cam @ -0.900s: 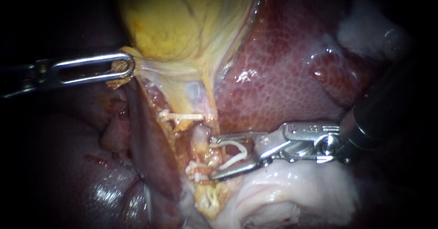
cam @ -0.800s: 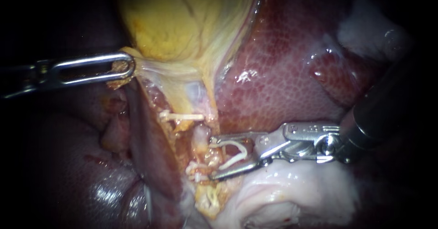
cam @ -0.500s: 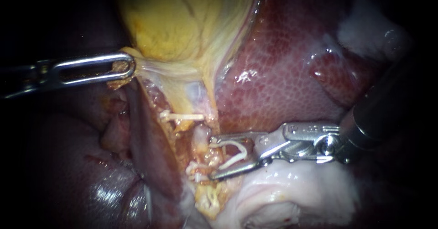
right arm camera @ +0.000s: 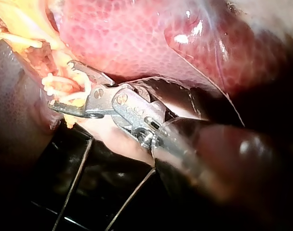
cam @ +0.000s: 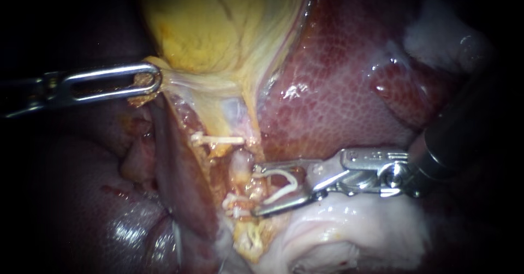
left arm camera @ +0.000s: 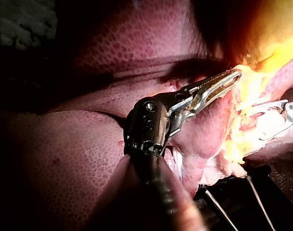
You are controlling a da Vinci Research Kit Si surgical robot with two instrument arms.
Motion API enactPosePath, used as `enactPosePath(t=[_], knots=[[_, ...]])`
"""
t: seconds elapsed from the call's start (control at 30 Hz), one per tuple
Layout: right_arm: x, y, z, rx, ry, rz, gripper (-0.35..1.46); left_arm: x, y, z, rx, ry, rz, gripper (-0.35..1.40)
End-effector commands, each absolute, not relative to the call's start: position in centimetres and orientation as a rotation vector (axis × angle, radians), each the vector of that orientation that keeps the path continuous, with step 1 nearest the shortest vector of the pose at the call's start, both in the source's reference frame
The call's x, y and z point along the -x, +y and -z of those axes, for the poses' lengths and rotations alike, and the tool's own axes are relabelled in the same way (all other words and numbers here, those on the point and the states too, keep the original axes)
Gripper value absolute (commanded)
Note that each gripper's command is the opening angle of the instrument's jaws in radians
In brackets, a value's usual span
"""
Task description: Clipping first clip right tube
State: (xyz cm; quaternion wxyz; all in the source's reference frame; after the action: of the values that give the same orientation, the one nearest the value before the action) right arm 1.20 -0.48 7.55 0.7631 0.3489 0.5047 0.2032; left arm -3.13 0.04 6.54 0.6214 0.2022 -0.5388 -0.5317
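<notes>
My right instrument (cam: 255,191) comes in from the right, its jaws standing apart and carrying a white V-shaped clip (cam: 285,185). The jaws and clip straddle the pale right tube (cam: 240,164) and the yellowish tissue below it. In the right wrist view the same jaws (right arm camera: 62,85) hold the clip (right arm camera: 64,96) around that tissue. My left instrument (cam: 148,81) is shut on the gallbladder (cam: 218,28) at its lower edge and holds it to the left; in its wrist view the jaws (left arm camera: 232,77) are shut on yellow tissue.
Another white clip (cam: 218,140) sits across the tissue above the right jaws. Dark red liver (cam: 338,88) lies to the right and lower left. Pale white tissue (cam: 349,230) lies under the right instrument. A dark frame with wires (right arm camera: 79,183) lies under the specimen.
My right instrument's wrist has shifted slightly right and down, with the jaw tips still around the tube. The left instrument has not moved.
</notes>
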Motion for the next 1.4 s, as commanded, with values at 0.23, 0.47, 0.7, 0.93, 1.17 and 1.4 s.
enactPosePath(t=[0.23, 0.47, 0.7, 0.93, 1.17, 1.4], knots=[[-0.99, -0.40, -7.48, -0.752, 1.093, -0.456, 0.58, 3.11, 0.05, -6.52, -0.467, -1.239, 1.221, -0.35], [-0.94, -0.31, -7.46, -0.742, 1.092, -0.470, 0.58, 3.11, 0.05, -6.52, -0.467, -1.239, 1.221, -0.35], [-1.07, -0.27, -7.51, -0.730, 1.091, -0.482, 0.58, 3.11, 0.05, -6.52, -0.467, -1.239, 1.221, -0.35], [-1.20, -0.25, -7.55, -0.725, 1.090, -0.489, 0.58, 3.11, 0.04, -6.51, -0.466, -1.239, 1.221, -0.35], [-1.34, -0.27, -7.58, -0.719, 1.090, -0.493, 0.60, 3.12, 0.04, -6.50, -0.465, -1.238, 1.222, -0.35], [-1.47, -0.39, -7.59, -0.758, 1.103, -0.462, 0.60, 3.12, 0.04, -6.50, -0.465, -1.238, 1.222, -0.35]])
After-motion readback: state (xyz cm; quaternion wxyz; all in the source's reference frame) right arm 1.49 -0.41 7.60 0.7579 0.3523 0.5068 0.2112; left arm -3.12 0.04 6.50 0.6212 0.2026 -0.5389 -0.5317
